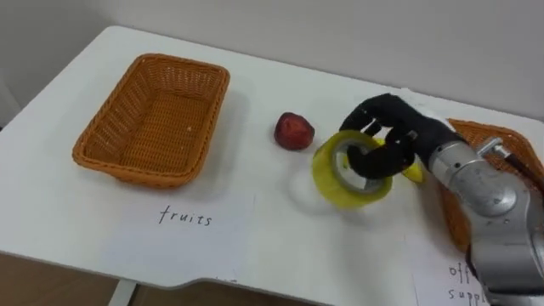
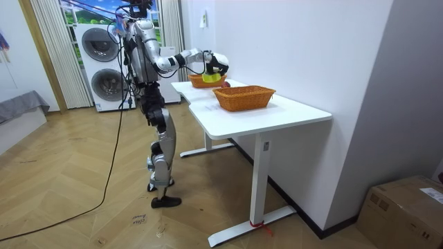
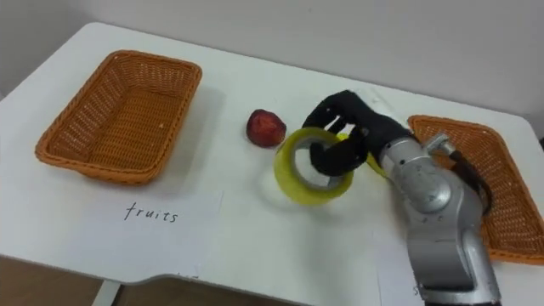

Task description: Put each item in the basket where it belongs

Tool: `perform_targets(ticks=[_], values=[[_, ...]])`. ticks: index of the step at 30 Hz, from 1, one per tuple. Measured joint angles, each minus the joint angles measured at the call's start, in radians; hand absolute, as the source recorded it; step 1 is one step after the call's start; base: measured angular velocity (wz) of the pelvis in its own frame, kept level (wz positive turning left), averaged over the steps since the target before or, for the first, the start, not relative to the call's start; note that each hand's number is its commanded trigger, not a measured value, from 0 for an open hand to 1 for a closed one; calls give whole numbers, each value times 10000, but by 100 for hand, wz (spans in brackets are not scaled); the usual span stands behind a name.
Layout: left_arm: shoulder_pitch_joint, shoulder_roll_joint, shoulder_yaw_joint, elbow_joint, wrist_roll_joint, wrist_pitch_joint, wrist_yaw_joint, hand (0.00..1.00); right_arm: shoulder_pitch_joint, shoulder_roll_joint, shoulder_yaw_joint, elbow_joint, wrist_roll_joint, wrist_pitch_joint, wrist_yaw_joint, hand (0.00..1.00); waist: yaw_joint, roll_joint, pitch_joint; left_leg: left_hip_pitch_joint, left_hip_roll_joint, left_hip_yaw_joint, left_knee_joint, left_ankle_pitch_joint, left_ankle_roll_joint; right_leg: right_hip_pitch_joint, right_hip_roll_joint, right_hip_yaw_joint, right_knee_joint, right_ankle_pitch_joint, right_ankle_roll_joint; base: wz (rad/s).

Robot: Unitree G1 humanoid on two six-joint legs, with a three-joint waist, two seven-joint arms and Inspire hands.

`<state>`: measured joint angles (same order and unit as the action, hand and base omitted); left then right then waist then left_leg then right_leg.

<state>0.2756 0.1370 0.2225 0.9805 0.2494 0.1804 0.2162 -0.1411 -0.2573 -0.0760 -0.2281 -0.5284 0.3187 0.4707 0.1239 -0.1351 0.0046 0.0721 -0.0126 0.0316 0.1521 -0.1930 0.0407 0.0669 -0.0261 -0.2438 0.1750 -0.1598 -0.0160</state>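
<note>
My right hand [image 1: 393, 121] is shut on a roll of yellow tape [image 1: 338, 189], fingers hooked through its centre, holding it tilted just above the white table [image 1: 255, 255]. A red fruit [image 1: 293, 132] lies on the table just left of the roll. A small yellow thing [image 1: 414, 173] peeks out behind the hand; what it is cannot be made out. The brown wicker fruit basket [image 1: 89, 143] stands at the left with nothing in it, above a paper label reading "fruits" [image 1: 185, 218]. A second wicker basket [image 1: 503, 138] sits at the right, partly hidden by my forearm.
In the room view I stand at the table's long side, with my right arm stretched over the table [image 2: 291, 111] and both baskets [image 2: 243, 97] on it. A wall runs behind the table. Stacked washing machines [image 2: 102, 66] stand behind me.
</note>
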Motion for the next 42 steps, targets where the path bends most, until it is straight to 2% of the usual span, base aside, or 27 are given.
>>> perform_targets(ticks=[3,4,8,11,16,20,22,25,27,31,33,42], values=[[115,-6,126,62,1,-20,-1,0,-2,-345,-391,-108,143,-38,-391,100,-93,-45,-110,29,7,-1,24,2,0,10,-17,-23,3,0,0,0],[158,-8,123,62,0,-43,-1,0,-2,-482,-522,-134,143,-120,-548,100,-112,-48,-118,62,8,11,22,2,0,29,-35,-20,5,0,0,0],[179,-7,117,61,-14,-143,-5,0,-3,-782,-818,-119,256,-280,-887,100,-168,-34,-108,113,15,102,21,2,0,39,-45,7,57,0,1,-5],[185,-4,108,86,-16,-298,-18,0,-119,-931,-1076,229,766,-492,-1201,100,-272,46,-22,260,21,183,4,-21,24,142,-29,184,118,-1,3,-10],[240,14,111,89,-16,-352,-48,0,-143,-971,-1298,617,1553,-492,-1741,100,-576,19,51,219,1,214,141,-56,41,141,-50,241,103,-9,14,-2],[268,23,120,83,-9,-324,-48,0,-148,-1069,-1603,890,2100,-503,-2373,100,-677,-11,31,145,-9,233,154,-56,46,13,-50,271,103,-12,19,-2],[277,83,122,67,-10,-267,-46,0,-160,-1356,-1790,1496,2314,-568,-2871,100,-670,-64,-16,89,-5,229,202,-53,49,10,-2,238,102,-9,21,4],[314,105,125,3,-11,-160,-25,0,-160,-1618,-1911,2019,2376,-565,-3439,100,-683,-68,-29,92,12,230,186,-56,49,-1,1,233,113,-8,21,0],[317,114,130,-29,-11,-150,-9,0,-159,-1790,-1916,2222,2518,-565,-3687,100,-699,-16,-27,101,18,231,161,-58,48,-1,5,240,118,-8,21,0],[322,149,304,-37,-21,-143,122,0,-160,-2109,-1913,2679,3248,-564,-4058,100,-809,93,-81,117,41,227,142,-60,43,8,-16,244,125,-8,21,0],[328,195,305,-37,-20,-112,161,0,-160,-2211,-1913,2848,3390,-564,-4151,100,-864,92,-80,117,48,227,142,-60,40,8,-11,249,130,-7,20,0],[333,400,303,-229,-9,-72,161,0,-160,-2215,-1906,3926,3665,-566,-4289,100,-911,-19,-21,259,42,308,159,-99,31,160,-2,363,126,-7,19,-2]])
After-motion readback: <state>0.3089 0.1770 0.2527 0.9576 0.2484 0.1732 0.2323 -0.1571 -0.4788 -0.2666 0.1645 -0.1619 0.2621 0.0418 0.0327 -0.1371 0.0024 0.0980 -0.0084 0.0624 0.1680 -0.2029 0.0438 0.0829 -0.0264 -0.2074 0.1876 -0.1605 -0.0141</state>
